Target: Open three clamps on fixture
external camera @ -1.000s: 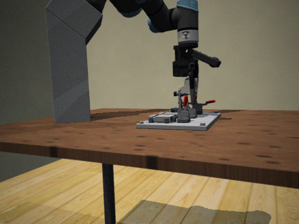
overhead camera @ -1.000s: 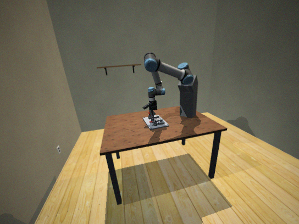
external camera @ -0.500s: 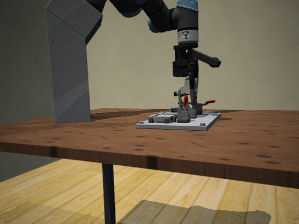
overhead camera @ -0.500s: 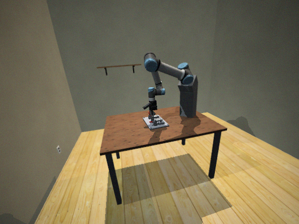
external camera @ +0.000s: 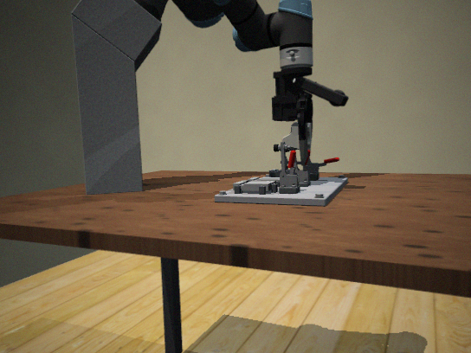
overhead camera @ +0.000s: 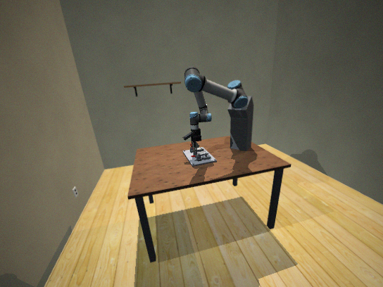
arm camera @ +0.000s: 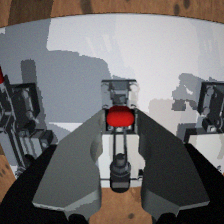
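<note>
The claw [arm camera: 120, 131] is nearly closed, pinching the red handle [arm camera: 120, 117] of one toggle clamp on the grey fixture [external camera: 321, 190], which sits mid-desk [external camera: 242, 234] in front of the arm's pedestal [external camera: 110, 130]. In the exterior view that lever [external camera: 293, 158] stands close to upright; another clamp's red handle [external camera: 332, 160] behind it lies flat, apparently not yet opened. My read: follow the lever's arc about its pivot rather than pulling straight, hold the grip centred on the red tip, and carry it fully over. Avoid side load, so the parts [external camera: 255, 187] don't shift.
</note>
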Tool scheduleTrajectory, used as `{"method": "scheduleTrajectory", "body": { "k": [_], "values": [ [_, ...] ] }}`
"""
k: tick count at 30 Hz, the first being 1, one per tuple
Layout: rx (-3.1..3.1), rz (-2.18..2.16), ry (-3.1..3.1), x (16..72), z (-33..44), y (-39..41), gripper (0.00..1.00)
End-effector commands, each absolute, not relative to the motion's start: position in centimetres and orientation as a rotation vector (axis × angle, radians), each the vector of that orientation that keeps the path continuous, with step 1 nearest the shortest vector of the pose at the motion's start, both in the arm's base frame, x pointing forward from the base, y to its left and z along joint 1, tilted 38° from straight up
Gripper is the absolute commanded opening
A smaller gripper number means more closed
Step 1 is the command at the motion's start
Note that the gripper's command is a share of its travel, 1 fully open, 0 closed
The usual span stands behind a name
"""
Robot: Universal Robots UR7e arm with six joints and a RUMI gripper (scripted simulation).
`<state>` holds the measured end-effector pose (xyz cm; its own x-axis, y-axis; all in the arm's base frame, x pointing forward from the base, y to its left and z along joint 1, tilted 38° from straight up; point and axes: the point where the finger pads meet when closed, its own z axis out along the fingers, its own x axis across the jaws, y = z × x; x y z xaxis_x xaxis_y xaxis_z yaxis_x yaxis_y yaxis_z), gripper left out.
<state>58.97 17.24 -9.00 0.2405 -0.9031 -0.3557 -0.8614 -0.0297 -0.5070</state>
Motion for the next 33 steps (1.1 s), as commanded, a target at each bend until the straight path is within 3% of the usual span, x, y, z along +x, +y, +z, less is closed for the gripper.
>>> {"method": "scheduleTrajectory", "body": {
  "k": [1, 33],
  "values": [
    [-1.88, -0.072, 1.619, 58.56, -9.44, 17.31, 0.0],
    [-1.88, -0.071, 1.619, 58.05, -9.76, 17.3, 0.0]
  ]
}}
